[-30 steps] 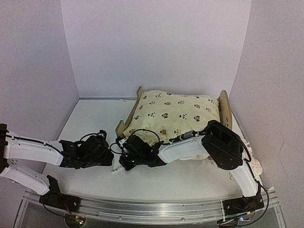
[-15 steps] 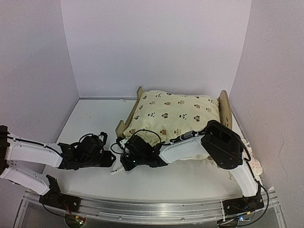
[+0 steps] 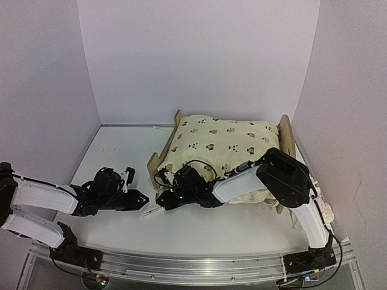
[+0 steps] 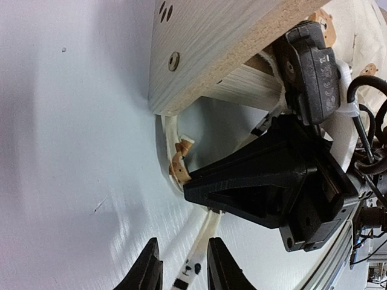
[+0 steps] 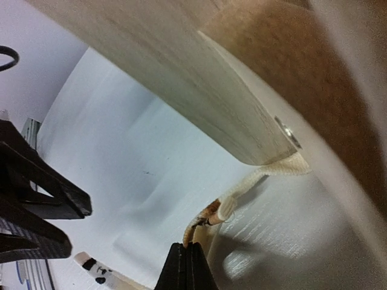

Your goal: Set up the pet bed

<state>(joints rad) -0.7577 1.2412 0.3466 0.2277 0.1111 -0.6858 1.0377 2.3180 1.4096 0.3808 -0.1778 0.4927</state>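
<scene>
Pet bed [image 3: 285, 145] is sitting toward the back right of the tabletop [image 3: 115, 151], lying lengthwise across the view, with a cream animal-print cushion [image 3: 224, 142] covering its top. Starting at the far left, the left arm [image 3: 42, 193] is reaching low across the tabletop toward the bed's near left corner. The left end effector [image 3: 143, 199] is hovering just short of that corner. In the left wrist view its fingers [image 4: 152, 269] are standing a little apart, and a flat printed tie [image 4: 196, 266] is running through the gap along the tabletop, with bare space showing beside it, so nothing is being clamped there. Just to the right, the right end effector [image 5: 186, 251] is pointing leftward at the same corner, its jaws pressing fully together and pinching the thin brown-tipped tie end [image 5: 202, 225] at their very tip. That tie end is trailing from under the bed's left end board [image 3: 153, 164], whose bottom corner is resting on the tabletop. Further right, the cushion is draping over the middle of that board and bulging above the frame. The right arm [image 3: 284, 181] is arching over the bed's near side, hiding part of it. At the far right, the bed's other end board [image 3: 284, 128] is standing upright beyond the cushion's edge, close to the right wall [image 3: 344, 121].
</scene>
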